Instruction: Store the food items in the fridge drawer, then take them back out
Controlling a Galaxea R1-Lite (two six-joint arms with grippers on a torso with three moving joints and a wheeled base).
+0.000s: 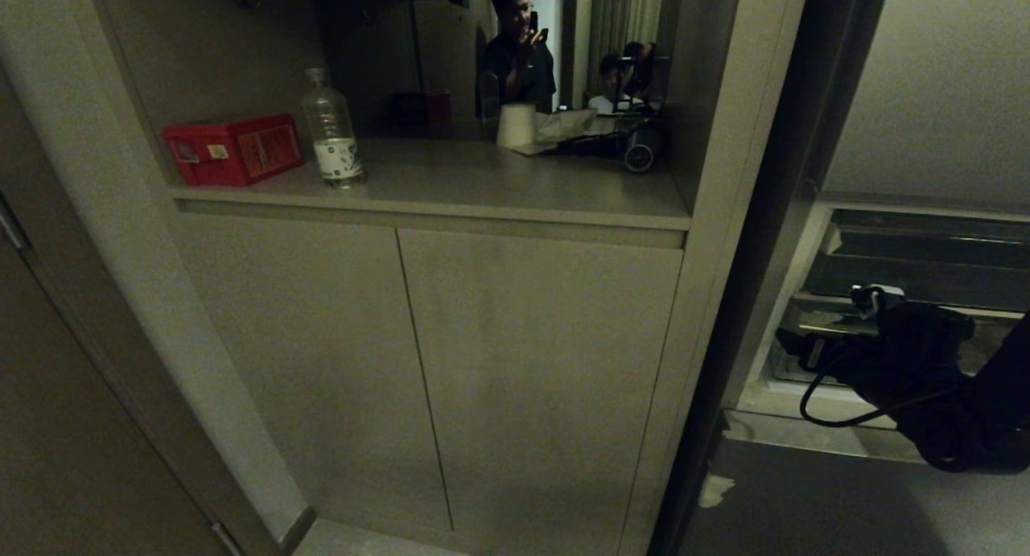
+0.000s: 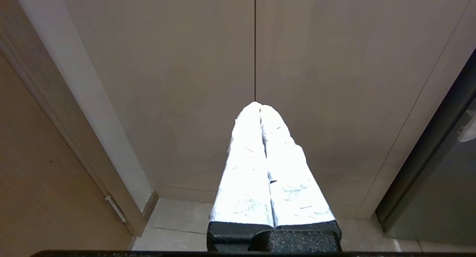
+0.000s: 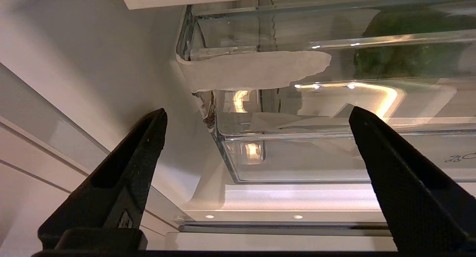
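Before R hand [image 3: 256, 127]: clear fridge drawer [image 3: 334, 153]

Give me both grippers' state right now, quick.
Left gripper: shut, empty, parked facing the cabinet doors.
Right gripper: open, empty, at the fridge drawer.

clear plastic drawer [image 3: 334, 156] low in open fridge, tall transparent front lip, torn white paper on corner, green item [image 3: 405, 45] behind
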